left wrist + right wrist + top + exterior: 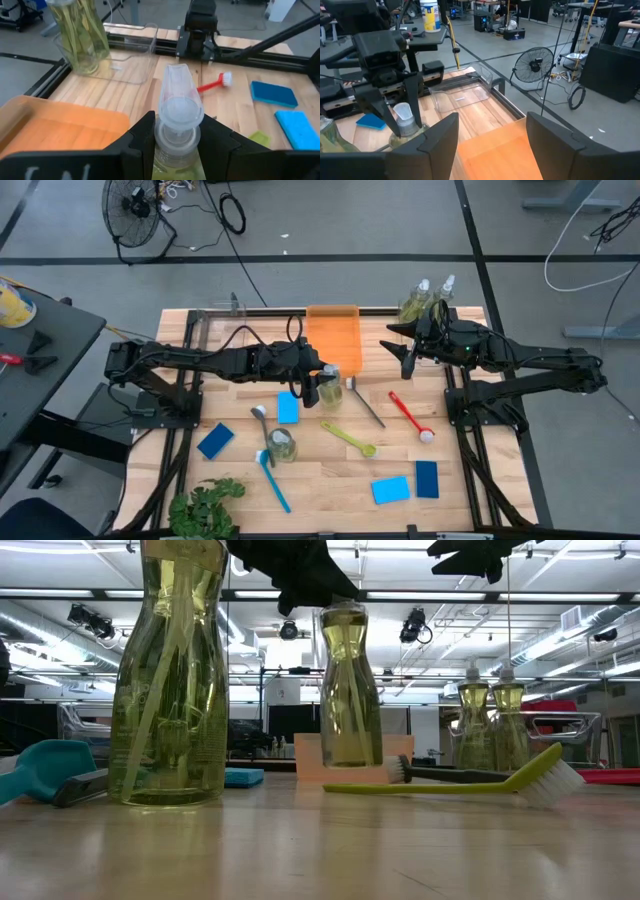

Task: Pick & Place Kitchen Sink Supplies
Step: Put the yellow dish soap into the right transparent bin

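**Left gripper clamped on the pump bottle beside the orange tray**

Your pump bottle (330, 388) hangs upright just above the table, just beside the near corner of the orange tray (333, 330). Your left gripper (172, 145) has it by the neck: in the left wrist view the two fingers press against the collar under the clear pump head, one on each side. The low view shows the bottle's base off the wood.

A second bottle (281, 445) stands nearer the front edge, beside the blue brush (272, 478). Two more bottles (418, 300) sit at the back right corner.

The yellow-green brush (348, 437) lies just in front of the gripped bottle, the black brush (366, 406) to its right, and the red brush (411, 418) beyond that. One light-blue sponge (288, 407) lies touching-close to the left gripper; other sponges (408, 484) rest near the front right.

Your right gripper (408, 352) hovers above the table right of the tray, fingers partly open and holding nothing.
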`<action>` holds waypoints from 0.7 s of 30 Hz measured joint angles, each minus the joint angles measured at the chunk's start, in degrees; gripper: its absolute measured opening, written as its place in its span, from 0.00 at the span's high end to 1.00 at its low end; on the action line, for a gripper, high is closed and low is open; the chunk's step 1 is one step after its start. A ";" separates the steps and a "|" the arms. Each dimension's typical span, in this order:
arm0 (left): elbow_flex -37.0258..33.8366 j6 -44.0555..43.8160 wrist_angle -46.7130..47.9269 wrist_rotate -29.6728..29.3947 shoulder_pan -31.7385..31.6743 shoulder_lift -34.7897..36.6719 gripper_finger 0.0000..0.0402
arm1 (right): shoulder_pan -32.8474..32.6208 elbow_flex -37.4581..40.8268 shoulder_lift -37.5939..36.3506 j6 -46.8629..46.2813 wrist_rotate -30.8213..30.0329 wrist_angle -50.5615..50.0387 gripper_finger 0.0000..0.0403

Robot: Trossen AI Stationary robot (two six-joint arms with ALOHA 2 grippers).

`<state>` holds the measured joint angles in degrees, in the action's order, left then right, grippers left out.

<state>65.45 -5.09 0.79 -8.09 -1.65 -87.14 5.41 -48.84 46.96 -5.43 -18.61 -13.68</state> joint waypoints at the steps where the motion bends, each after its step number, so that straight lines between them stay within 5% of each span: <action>1: 0.00 0.23 -0.16 0.00 0.00 -0.21 0.71 | 0.00 0.00 0.00 0.00 0.00 -0.05 0.42; 11: 0.00 0.27 0.02 0.05 0.67 -2.53 0.70 | 0.00 0.00 0.00 0.00 0.00 -0.01 0.42; 21: 0.07 -0.08 0.73 -0.23 0.76 -2.40 0.46 | 0.00 0.00 0.00 -0.02 0.09 0.00 0.42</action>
<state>65.52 -5.17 1.52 -8.32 -0.89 -89.54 5.41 -48.84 46.96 -5.45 -18.53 -13.68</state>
